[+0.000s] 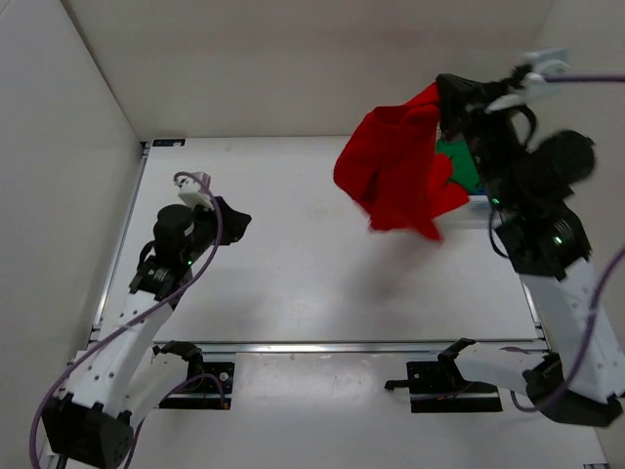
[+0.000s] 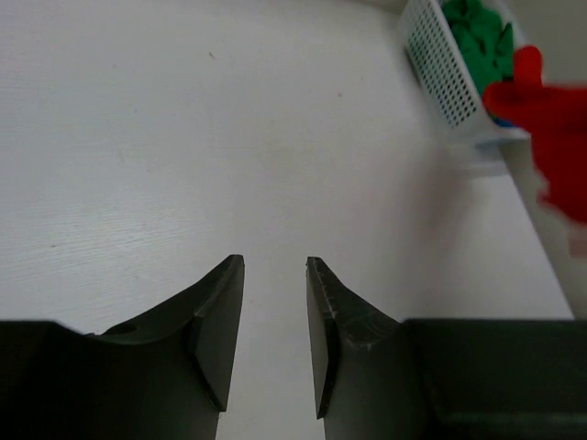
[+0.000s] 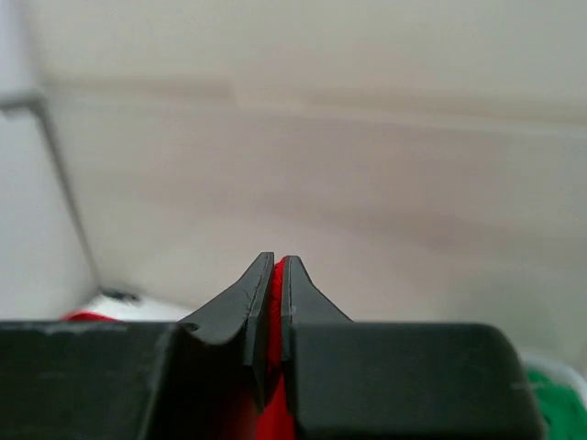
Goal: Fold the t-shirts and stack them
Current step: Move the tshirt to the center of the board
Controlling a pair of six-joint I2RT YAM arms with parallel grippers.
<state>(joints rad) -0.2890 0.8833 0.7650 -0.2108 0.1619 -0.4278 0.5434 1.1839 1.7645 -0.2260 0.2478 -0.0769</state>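
One red t-shirt (image 1: 395, 176) pinched aloft in right hand (image 3: 276, 264).

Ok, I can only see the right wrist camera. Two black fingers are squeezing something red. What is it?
Observer: It's the red t-shirt, hanging bunched up from the right gripper above the table.
Operator: Where are the other shirts?
Observer: A green t-shirt sits in the white lattice basket at the table's far right.
Operator: And the other arm?
Observer: The left gripper is open and holding nothing, over bare table.
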